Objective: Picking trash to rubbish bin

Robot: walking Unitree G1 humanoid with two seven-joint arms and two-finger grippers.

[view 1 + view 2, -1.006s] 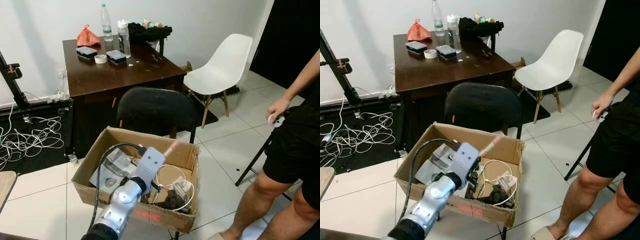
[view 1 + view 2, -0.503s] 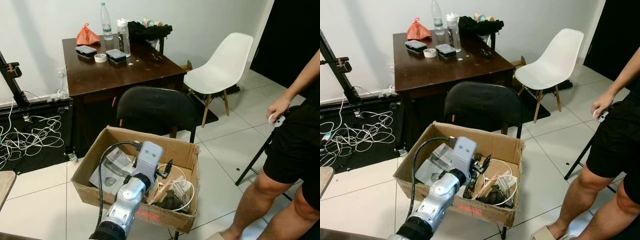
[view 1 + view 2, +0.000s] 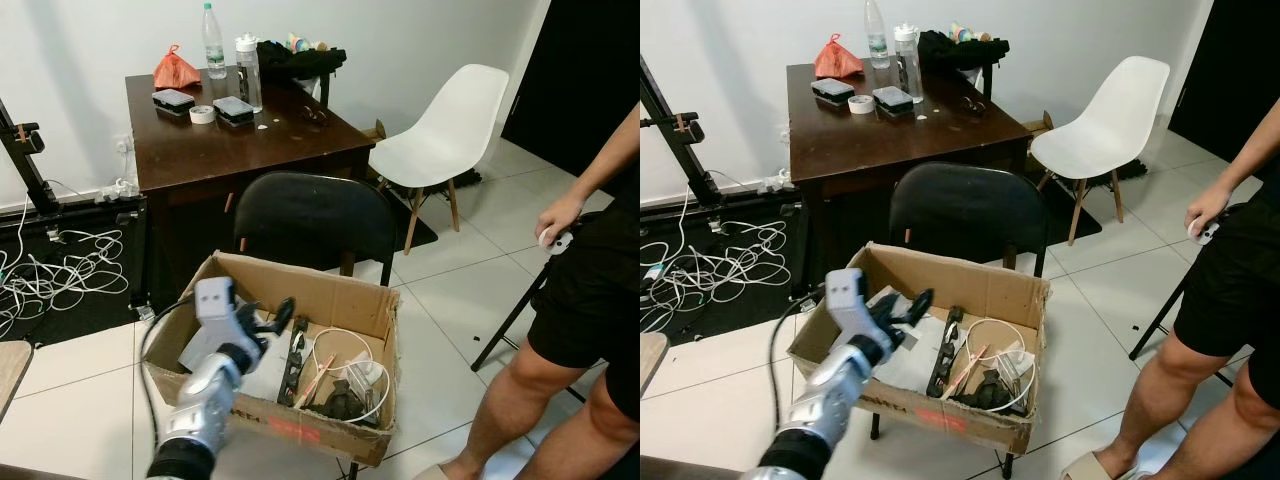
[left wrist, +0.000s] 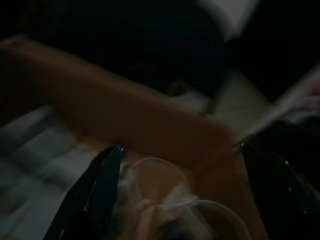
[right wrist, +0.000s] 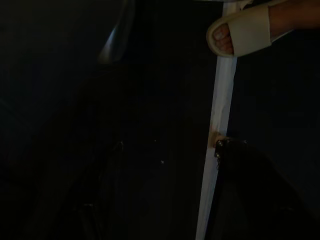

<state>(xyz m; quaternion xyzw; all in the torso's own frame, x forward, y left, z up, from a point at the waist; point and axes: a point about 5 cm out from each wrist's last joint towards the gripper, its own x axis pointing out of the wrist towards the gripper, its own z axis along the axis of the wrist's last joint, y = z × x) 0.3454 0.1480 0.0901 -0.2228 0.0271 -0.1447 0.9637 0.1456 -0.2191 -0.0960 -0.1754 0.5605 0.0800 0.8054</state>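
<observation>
— Where was the left gripper [image 3: 272, 322]?
— It hung over the left part of the cardboard box [image 3: 352, 296], above the grey paper [image 3: 262, 365] lying in there. Its two black fingers [image 3: 283, 310] stood apart, with nothing between them.

— And the trash itself?
— It lay inside the box: a long black piece [image 3: 293, 361] near the middle, a thin pink stick [image 3: 322, 371] just beside it, a loop of white cable [image 3: 345, 362] to the right, and a dark lump [image 3: 340, 403] near the front wall. The left wrist view was dim and blurred, but it showed the brown box wall [image 4: 125, 120] and the pale cable loop [image 4: 165, 200] between the two fingers.

— What did the box sit on?
— On a black chair [image 3: 312, 215], whose backrest rose behind it.

— The right gripper?
— The right wrist view was very dark. I could not tell how its fingers stood. A sandal [image 5: 242, 34] on a foot showed there beside a pale strip [image 5: 219, 130].

— Anything else around?
— A dark wooden table [image 3: 290, 135] stood behind the chair, carrying two bottles [image 3: 229, 55] and an orange bag [image 3: 175, 74]. A white chair [image 3: 445, 128] stood to its right, white wires [image 3: 55, 275] lay on the floor at the left, and a person [image 3: 585, 300] in black shorts stood at the right.
</observation>
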